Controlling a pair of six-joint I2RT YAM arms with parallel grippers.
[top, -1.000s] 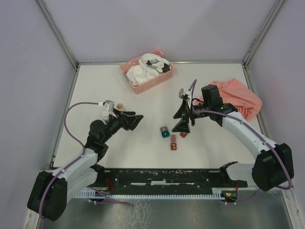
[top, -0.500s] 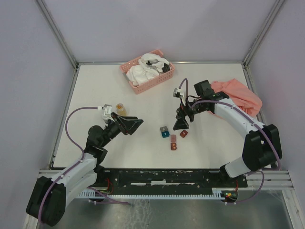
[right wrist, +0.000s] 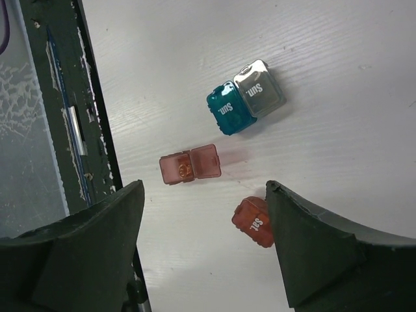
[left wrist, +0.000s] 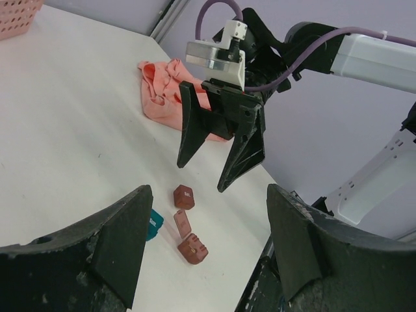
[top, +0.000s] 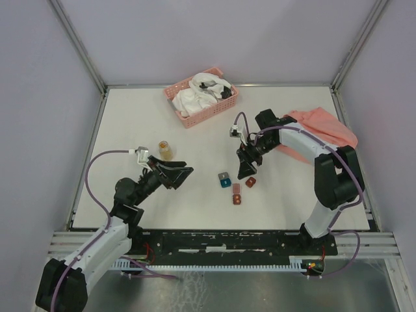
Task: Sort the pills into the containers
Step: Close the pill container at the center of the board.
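Upright pill jar at centre-left, open red container lying lengthwise top-to-bottom at centre beside teal container, on white table within lilac walls; left gripper and right gripper both spread, empty.

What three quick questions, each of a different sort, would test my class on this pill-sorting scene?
1. True or false: the grey box and the teal box touch each other.
2. The right pincer is: A) shut on a box; B) open, holding nothing; C) shut, holding nothing.
3. How many of the four small boxes have an open lid?

Key
1. True.
2. B.
3. One, a dark red box.
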